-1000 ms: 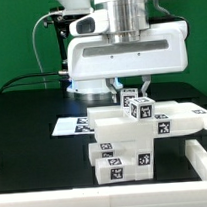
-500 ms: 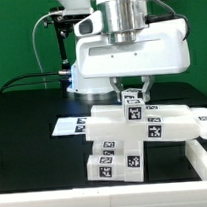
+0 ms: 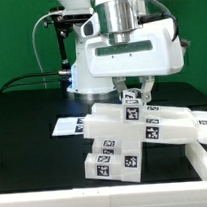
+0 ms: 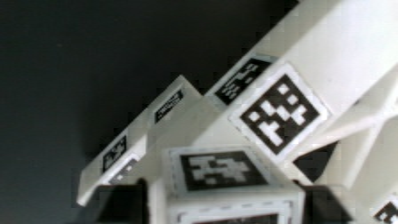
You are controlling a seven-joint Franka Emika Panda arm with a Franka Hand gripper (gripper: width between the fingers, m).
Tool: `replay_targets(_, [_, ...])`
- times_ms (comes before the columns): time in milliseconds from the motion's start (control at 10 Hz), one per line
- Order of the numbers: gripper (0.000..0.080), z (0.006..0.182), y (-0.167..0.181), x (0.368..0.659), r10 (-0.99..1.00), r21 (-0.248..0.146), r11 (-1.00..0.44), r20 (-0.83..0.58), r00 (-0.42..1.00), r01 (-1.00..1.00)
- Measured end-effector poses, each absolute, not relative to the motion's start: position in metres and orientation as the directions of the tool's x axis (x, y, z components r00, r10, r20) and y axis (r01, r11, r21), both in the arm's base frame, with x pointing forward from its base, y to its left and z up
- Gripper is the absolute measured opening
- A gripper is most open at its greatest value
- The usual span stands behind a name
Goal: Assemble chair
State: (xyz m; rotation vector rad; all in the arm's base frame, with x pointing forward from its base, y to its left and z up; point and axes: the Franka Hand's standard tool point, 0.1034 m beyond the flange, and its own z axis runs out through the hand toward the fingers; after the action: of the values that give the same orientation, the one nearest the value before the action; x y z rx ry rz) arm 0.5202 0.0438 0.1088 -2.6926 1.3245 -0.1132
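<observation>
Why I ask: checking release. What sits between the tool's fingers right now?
A tagged white piece at the top of the chair sits between the fingers of the tool, in the wrist view.

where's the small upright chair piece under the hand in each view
Exterior view: the small upright piece stands on top of the chair body, between the fingers of the hand.
Wrist view: it fills the bottom middle.
Shared landmark: the square tag on that piece.

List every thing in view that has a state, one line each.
chair: partly assembled blocky body, standing on the table.
gripper: above the chair's top piece, fingers either side of it; grip unclear.
marker board: flat on the table behind the chair.
</observation>
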Motion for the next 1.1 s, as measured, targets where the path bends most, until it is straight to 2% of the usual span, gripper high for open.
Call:
replay_targets(100, [0.0521, 0.109, 0.047, 0.519, -0.736, -0.133, -0.671, 0.005, 0.677, -0.729])
replay_targets(200, [0.0622, 0.112, 0.051, 0.520, -0.657, -0.096, -0.751, 0.000, 0.754, -0.654])
replay_targets(300, [0.0642, 0.114, 0.051, 0.527, -0.578, -0.096, -0.813, 0.012, 0.816, -0.574])
replay_targets(500, [0.0648, 0.114, 0.058, 0.524, -0.283, -0.036, -0.959, 0.018, 0.959, -0.283])
replay_targets(800, [0.0649, 0.114, 0.055, 0.524, -0.110, -0.032, -0.993, 0.028, 0.994, -0.109])
replay_targets(900, [0.0649, 0.114, 0.052, 0.525, 0.088, -0.007, -0.996, 0.039, 0.995, 0.089])
replay_targets(1100, [0.0649, 0.110, 0.045, 0.522, 0.285, 0.010, -0.959, 0.045, 0.958, 0.284])
